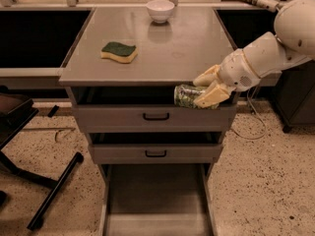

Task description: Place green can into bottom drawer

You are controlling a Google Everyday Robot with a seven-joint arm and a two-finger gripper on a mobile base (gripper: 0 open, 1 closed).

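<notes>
My gripper [206, 88] is shut on the green can [186, 96], which lies sideways between the cream fingers [212, 97]. It hangs in the air in front of the cabinet's front edge, at about the height of the cabinet top, at the right side. The bottom drawer [157, 200] is pulled open below, a wide grey tray with a flat floor, straight under and a little left of the can. My white arm [275, 48] comes in from the upper right.
A green-topped yellow sponge [118, 51] and a white bowl [160, 10] sit on the cabinet top [167, 48]. Two upper drawers with black handles [156, 116] are closed. A black chair base [44, 181] stands on the floor at left.
</notes>
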